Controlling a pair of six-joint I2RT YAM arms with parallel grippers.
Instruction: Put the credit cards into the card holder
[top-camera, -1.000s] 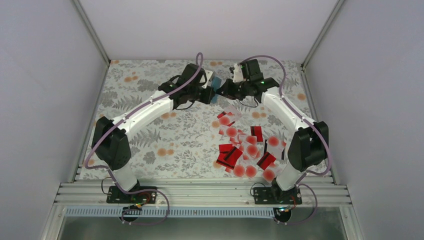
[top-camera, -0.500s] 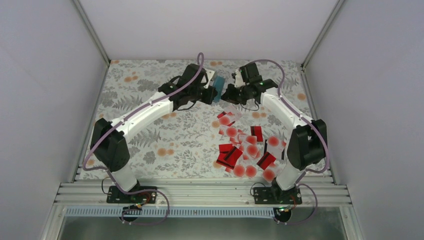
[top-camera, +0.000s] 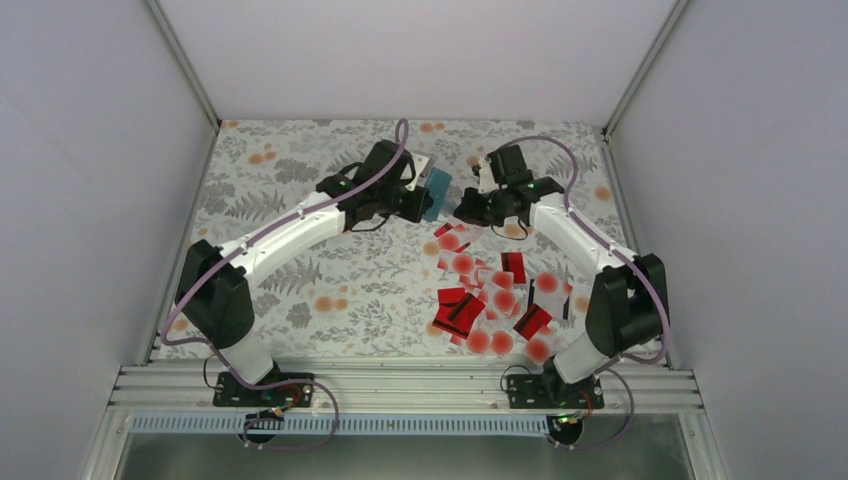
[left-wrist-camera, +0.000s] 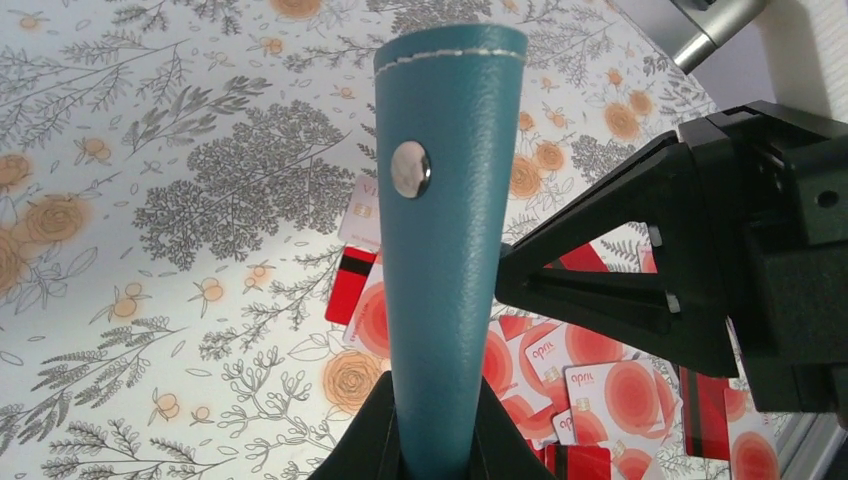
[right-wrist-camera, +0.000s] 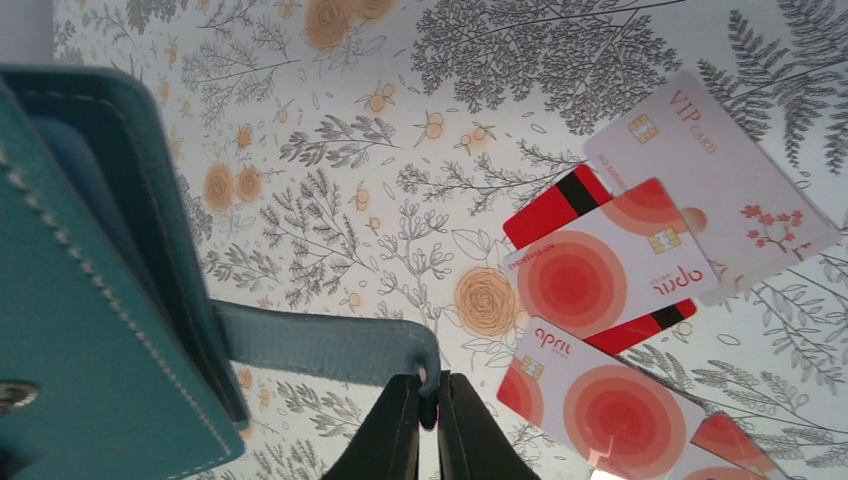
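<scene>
The teal-blue card holder (top-camera: 437, 191) hangs in the air between my two grippers, above the far middle of the table. My left gripper (top-camera: 420, 200) is shut on its lower edge; in the left wrist view the holder (left-wrist-camera: 450, 250) stands upright out of my gripper (left-wrist-camera: 437, 440), snap showing. My right gripper (top-camera: 463, 208) is shut on the tip of its lighter blue flap (right-wrist-camera: 320, 345), pinched between my fingers (right-wrist-camera: 428, 410), so the holder (right-wrist-camera: 90, 330) is pulled open. The credit cards (top-camera: 490, 300) lie in a loose pile on the cloth below and nearer; several show in the right wrist view (right-wrist-camera: 590, 270) and the left wrist view (left-wrist-camera: 600, 385).
The flowered tablecloth (top-camera: 300, 270) covers the table. White walls with metal corner posts (top-camera: 185, 60) close in the left, back and right sides. A white VIP card (right-wrist-camera: 720, 190) lies at the far edge of the pile.
Both grippers have moved a little nearer, my right one also to the right, carrying the card holder towards the card pile. The holds have not changed.
</scene>
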